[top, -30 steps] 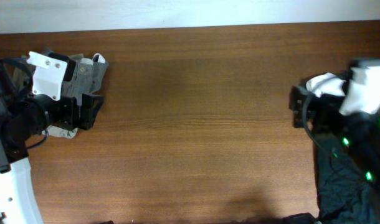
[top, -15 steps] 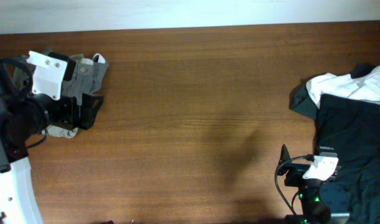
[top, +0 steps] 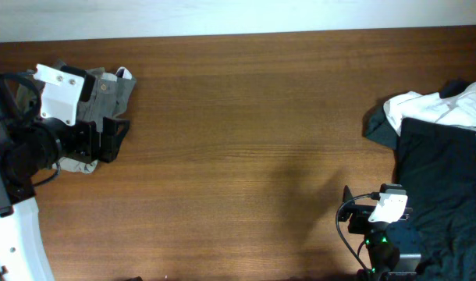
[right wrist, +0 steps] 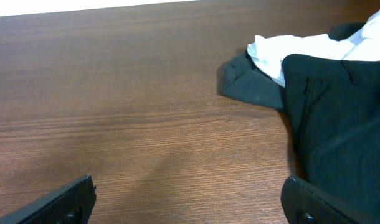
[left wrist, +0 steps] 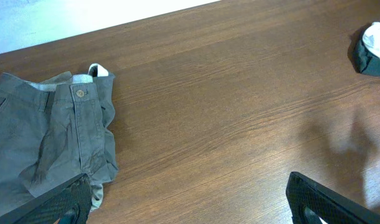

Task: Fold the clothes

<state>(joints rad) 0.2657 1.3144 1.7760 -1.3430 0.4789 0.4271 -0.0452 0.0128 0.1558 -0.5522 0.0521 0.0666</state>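
Over on the left side of the wooden table (top: 238, 117), a pair of grey trousers (top: 105, 90) lay in a rumpled heap, waistband and button (left wrist: 80, 93) facing up in the left wrist view. The left gripper (top: 105, 139) hung right over the near edge of them with its fingers spread wide and nothing between them. From the wrist camera, one fingertip (left wrist: 65, 202) sat over the trouser fabric, but high above it and not touching. The other fingertip was well off to the side over bare wood. Way across on the right side sat the rest of the laundry: a big black garment (top: 437, 172) spread flat, with a white garment (top: 425, 105) bunched at its far end and a dark flap (top: 377, 125) poking out toward the middle of the table. The right gripper (top: 346, 215) was down by the front edge, just beside the black garment's left edge, fingers also spread wide and holding nothing. Its wrist view showed the black garment (right wrist: 346, 118), the white garment (right wrist: 289, 50) and that dark flap (right wrist: 246, 84) out ahead. The middle of the table between the two piles was plain wood.
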